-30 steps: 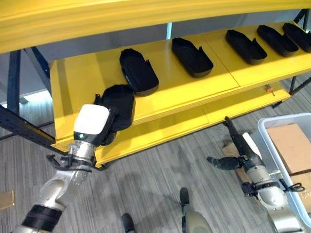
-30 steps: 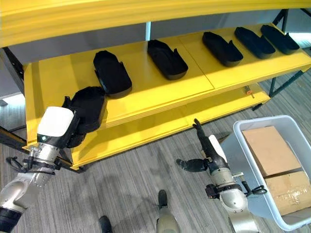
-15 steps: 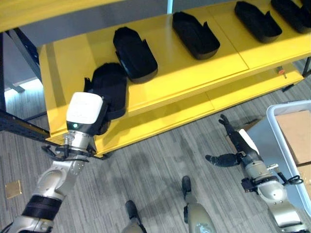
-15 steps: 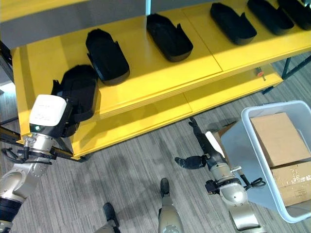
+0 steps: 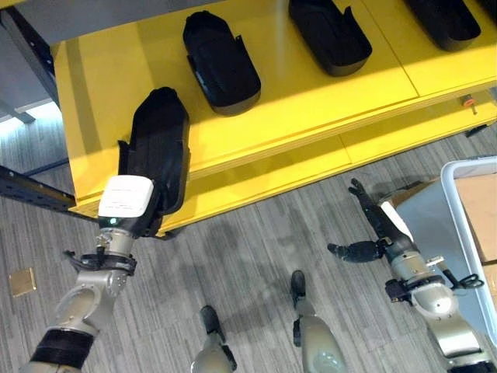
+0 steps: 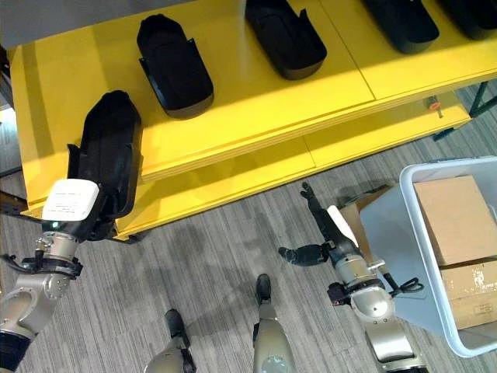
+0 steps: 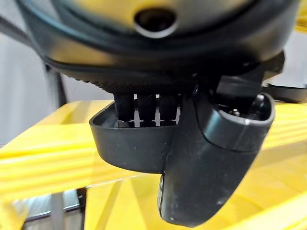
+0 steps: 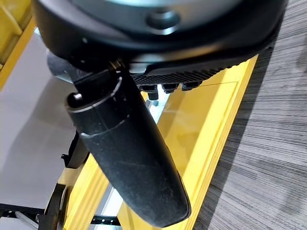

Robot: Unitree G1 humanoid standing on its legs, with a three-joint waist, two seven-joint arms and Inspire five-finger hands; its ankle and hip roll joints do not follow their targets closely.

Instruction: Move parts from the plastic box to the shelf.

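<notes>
My left hand (image 5: 124,203) is at the front left corner of the yellow shelf (image 5: 311,101), shut on a long black part (image 5: 157,144) that lies on the shelf pointing towards the back. In the left wrist view the fingers (image 7: 144,106) curl over the part's rim (image 7: 129,143) and the thumb (image 7: 211,158) presses its outer wall. My right hand (image 5: 380,229) hangs over the floor beside the plastic box (image 6: 388,217), open and holding nothing, thumb (image 8: 129,158) stuck out.
Four more black parts (image 5: 221,50) (image 5: 330,35) (image 5: 443,15) lie in a row further back on the shelf. A lower yellow board (image 5: 264,175) juts out beneath. Cardboard boxes (image 6: 454,217) lie in the plastic box. A black frame beam (image 5: 31,190) runs at the left.
The whole view has shifted downward. The held part now shows stretched out along the shelf, apart from its neighbour, with my left hand lower at the front edge. The right hand has barely moved.
</notes>
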